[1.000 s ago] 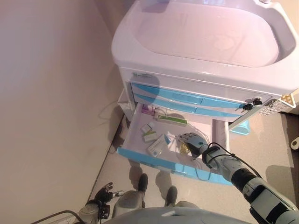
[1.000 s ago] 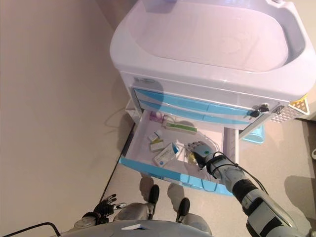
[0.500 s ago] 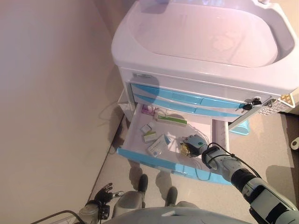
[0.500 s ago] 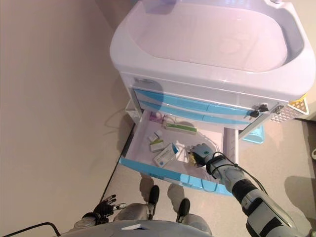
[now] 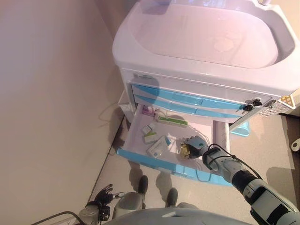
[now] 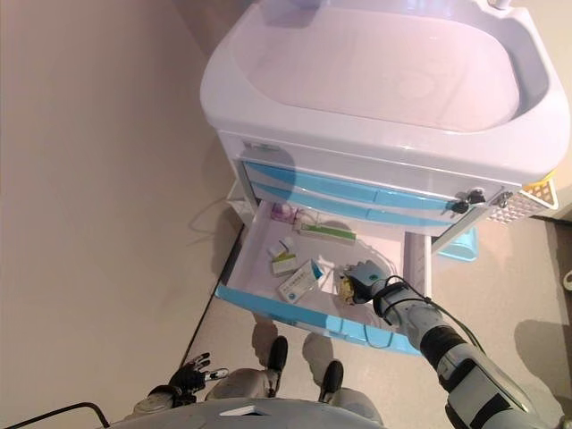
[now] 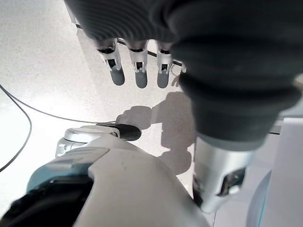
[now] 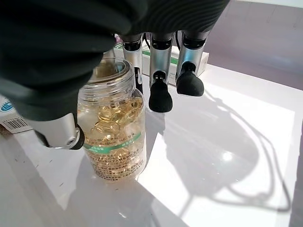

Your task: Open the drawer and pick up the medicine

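The cart's bottom drawer [image 5: 154, 161] is pulled out, with a blue front and a white inside. In its right half stands a clear medicine bottle [image 8: 116, 137] of yellow capsules [image 5: 184, 149] with a green band on its label. My right hand [image 5: 193, 142] reaches down into the drawer over it. The thumb [image 8: 61, 132] lies against one side of the bottle, and the fingers [image 8: 160, 90] curl down past the other side. My left hand [image 5: 104, 193] hangs low by the floor, far from the drawer, with its fingers [image 7: 137, 71] straight and holding nothing.
Several medicine boxes lie in the drawer: a blue-white one [image 5: 158, 146], a small green-white one [image 5: 150, 137], a long green one [image 5: 172, 121] and a pink one [image 5: 148, 110]. Two blue upper drawers [image 5: 187, 101] are shut under the cart's white top tray [image 5: 206, 33]. A wall runs along the left.
My right hand's fingers have curled down from flat above the bottle and closed in round it. The drawer and boxes have not moved, and the left hand is still.
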Motion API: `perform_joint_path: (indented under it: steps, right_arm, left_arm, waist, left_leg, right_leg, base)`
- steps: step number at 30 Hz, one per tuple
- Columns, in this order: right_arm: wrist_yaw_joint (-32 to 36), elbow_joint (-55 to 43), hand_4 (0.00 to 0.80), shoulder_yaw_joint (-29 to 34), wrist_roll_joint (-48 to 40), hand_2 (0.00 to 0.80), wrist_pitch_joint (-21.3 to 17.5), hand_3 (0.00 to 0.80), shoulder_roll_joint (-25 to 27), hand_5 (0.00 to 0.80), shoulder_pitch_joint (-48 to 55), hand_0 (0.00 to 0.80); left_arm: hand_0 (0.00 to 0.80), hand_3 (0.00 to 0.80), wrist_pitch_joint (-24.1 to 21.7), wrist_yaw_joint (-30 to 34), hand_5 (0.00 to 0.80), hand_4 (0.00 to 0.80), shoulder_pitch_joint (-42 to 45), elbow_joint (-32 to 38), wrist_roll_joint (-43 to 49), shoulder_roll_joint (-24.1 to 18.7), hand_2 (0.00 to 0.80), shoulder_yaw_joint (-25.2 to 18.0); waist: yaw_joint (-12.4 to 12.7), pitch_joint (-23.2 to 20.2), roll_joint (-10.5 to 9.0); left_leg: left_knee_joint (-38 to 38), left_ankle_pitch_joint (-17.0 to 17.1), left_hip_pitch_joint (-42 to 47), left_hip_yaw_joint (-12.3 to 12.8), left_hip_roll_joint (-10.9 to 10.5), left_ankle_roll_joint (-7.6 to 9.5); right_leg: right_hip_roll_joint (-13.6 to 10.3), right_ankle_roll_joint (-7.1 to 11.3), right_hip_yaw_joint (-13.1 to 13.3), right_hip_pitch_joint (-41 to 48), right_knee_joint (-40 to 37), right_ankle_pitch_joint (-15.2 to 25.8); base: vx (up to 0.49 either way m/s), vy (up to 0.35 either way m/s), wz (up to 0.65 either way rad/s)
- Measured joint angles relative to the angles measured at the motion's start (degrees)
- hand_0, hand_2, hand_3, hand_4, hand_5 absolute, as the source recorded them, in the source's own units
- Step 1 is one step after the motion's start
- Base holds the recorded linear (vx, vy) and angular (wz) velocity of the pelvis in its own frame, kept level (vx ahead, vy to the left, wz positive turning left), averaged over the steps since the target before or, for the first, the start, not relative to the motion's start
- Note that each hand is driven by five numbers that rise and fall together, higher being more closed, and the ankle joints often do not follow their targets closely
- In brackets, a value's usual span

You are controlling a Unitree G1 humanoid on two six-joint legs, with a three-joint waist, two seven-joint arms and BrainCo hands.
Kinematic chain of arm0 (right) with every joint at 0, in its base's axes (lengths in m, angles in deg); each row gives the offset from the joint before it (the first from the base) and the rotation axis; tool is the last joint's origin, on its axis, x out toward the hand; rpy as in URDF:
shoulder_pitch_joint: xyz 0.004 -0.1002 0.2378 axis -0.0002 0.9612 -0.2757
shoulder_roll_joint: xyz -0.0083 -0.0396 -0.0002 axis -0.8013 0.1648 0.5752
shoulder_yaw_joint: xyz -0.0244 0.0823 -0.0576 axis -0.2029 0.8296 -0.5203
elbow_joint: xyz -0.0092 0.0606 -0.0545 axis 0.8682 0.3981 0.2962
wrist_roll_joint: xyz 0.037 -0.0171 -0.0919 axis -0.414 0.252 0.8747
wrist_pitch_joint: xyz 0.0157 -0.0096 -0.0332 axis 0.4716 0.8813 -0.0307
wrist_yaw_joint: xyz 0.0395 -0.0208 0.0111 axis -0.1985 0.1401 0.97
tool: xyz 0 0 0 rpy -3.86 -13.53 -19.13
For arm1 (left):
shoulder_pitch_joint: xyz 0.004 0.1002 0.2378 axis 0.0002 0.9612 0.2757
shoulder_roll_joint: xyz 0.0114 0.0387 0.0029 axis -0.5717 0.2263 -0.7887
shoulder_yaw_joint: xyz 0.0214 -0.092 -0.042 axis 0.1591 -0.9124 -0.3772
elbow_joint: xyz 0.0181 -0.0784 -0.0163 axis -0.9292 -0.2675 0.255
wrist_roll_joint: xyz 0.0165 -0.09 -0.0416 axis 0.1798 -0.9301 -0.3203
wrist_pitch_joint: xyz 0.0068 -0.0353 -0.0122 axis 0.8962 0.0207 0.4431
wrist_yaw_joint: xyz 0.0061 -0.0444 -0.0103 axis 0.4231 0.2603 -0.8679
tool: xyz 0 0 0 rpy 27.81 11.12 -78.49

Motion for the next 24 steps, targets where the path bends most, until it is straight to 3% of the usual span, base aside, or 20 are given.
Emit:
perform_joint_path:
  steps: [4, 7, 8, 13, 17, 24]
  right_arm:
    - [15.6, -17.5, 0.8, 0.6, -8.0, 0.8, 0.5, 0.8, 6.9, 0.8, 0.7, 0.8]
    - [32.9, -33.4, 0.8, 4.7, -24.8, 0.8, 2.6, 0.8, 13.7, 0.8, 1.0, 0.8]
    - [39.1, -37.4, 0.8, 6.9, -34.1, 0.8, 4.8, 0.8, 15.4, 0.8, 0.8, 0.8]
    - [55.5, -42.3, 0.8, 13.5, -71.5, 0.8, 11.6, 0.8, 21.8, 0.8, -5.8, 0.8]
    - [56.4, -42.4, 0.8, 19.2, -92.1, 0.8, 12.3, 0.8, 21.8, 0.8, -13.5, 0.8]
    - [41.5, -37.6, 0.8, 30.0, -101.6, 0.8, 8.1, 0.8, 21.6, 0.8, -22.5, 0.8]
  left_arm:
    - [0.0, 0.0, 0.2, 0.0, 0.0, 0.0, 0.1, 0.1, 0.0, -0.2, 0.0, -0.1]
    - [0.0, 0.0, 0.4, 0.5, 0.0, 0.0, 0.2, 0.0, -0.1, -1.0, 0.0, -0.3]
    - [0.0, 0.0, 0.4, 0.7, 0.0, 0.0, 0.2, -0.2, -0.1, -1.3, 0.0, -0.7]
    - [0.0, 0.0, -0.1, 0.9, 0.0, 0.0, 0.0, -2.1, -0.1, -2.1, 0.0, -1.4]
    - [0.0, 0.0, -0.3, 0.9, 0.0, 0.0, 0.6, -2.5, 0.0, -2.1, 0.0, -1.3]
    - [0.0, 0.0, -1.3, 1.0, 0.0, 0.0, 1.1, -2.6, 0.0, -2.4, 0.0, -1.4]
  waist:
    - [-0.7, -0.1, -0.4]
    - [-1.7, -0.1, -1.41]
    - [-2.2, -0.2, -2.01]
    - [-3.4, -0.8, -4.21]
    - [-3.5, -1.1, -4.93]
    - [-2.6, -2.2, -6.27]
  left_leg:
    - [0.0, 0.0, 0.2, 0.8, 0.0, 0.02]
    - [0.0, 0.2, 0.7, 1.5, 0.1, 0.32]
    - [0.0, 0.0, 0.9, 2.1, 0.2, 0.15]
    - [-0.2, -0.3, 1.4, 3.8, 0.4, 0.13]
    - [-0.2, -0.8, 2.3, 4.1, 0.4, 0.21]
    - [0.0, -1.1, 3.2, 4.5, 0.1, 0.5]
  right_leg:
    - [0.0, 0.02, 0.5, -0.1, 0.0, 0.0]
    - [0.0, 0.01, 1.5, 0.0, 0.0, 0.0]
    - [0.0, 0.01, 1.9, 0.1, 0.0, 0.0]
    - [0.1, 0.39, 3.3, 0.2, 0.0, 0.1]
    - [0.1, 0.4, 3.4, 1.0, 0.0, 0.0]
    - [-0.1, 0.39, 4.5, 1.7, 0.0, 0.0]
  base:
    - [0.011, 0.01, -0.06]
    - [0.044, 0.012, -0.15]
    - [0.051, 0.003, -0.15]
    - [0.06, -0.002, -0.16]
    - [0.078, 0.014, -0.04]
    - [0.074, 0.033, -0.03]
